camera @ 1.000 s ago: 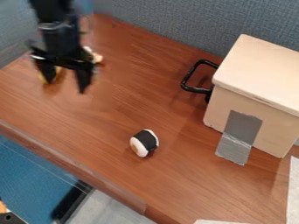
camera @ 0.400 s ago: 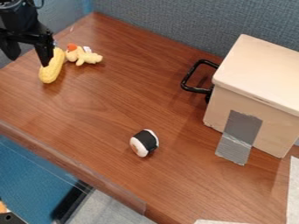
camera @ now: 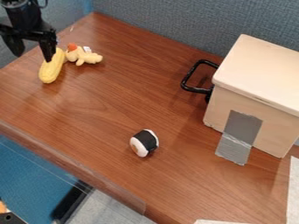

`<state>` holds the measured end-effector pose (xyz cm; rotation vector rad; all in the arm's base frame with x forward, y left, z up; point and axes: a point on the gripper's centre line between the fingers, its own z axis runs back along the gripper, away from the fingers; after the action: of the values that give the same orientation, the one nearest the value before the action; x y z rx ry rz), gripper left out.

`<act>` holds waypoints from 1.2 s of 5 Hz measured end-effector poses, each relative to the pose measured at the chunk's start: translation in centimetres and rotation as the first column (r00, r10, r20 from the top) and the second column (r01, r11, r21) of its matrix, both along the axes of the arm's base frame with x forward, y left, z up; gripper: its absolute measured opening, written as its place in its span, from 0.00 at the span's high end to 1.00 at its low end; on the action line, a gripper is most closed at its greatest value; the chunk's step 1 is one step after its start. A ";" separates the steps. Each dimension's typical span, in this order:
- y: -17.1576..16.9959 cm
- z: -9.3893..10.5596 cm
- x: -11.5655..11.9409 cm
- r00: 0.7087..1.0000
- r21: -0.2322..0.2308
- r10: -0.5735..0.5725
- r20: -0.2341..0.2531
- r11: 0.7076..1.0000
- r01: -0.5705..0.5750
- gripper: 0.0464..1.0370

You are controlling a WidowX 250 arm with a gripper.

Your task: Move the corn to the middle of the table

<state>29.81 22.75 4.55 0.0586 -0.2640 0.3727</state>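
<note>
The black gripper hangs at the upper left of the view, its two fingers spread open with nothing between them. Its right fingertip overlaps the upper part of the yellow corn in the view; whether they touch I cannot tell. The corn lies near the far left edge of the brown wooden table, its long side running from upper right to lower left.
Right beside the corn lies a small yellow plush toy with an orange part. A sushi roll toy sits near the front. At the right stands a wooden box with grey tape and a black handle.
The gripper has moved left from above the corn and plush toy, then slightly back to the right and up in the view. The corn and the other objects have not moved.
</note>
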 end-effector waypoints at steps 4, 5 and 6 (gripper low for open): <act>-0.5 -2.7 1.6 0.998 -0.009 -0.026 -0.049 1.000 0.025 0.36; -0.6 -2.8 1.7 0.999 -0.006 -0.028 -0.046 1.000 0.028 0.47; -1.3 -2.9 2.0 0.997 -0.013 -0.058 -0.055 0.998 0.057 0.47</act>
<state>31.78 21.41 1.69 0.0495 -0.2084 0.3150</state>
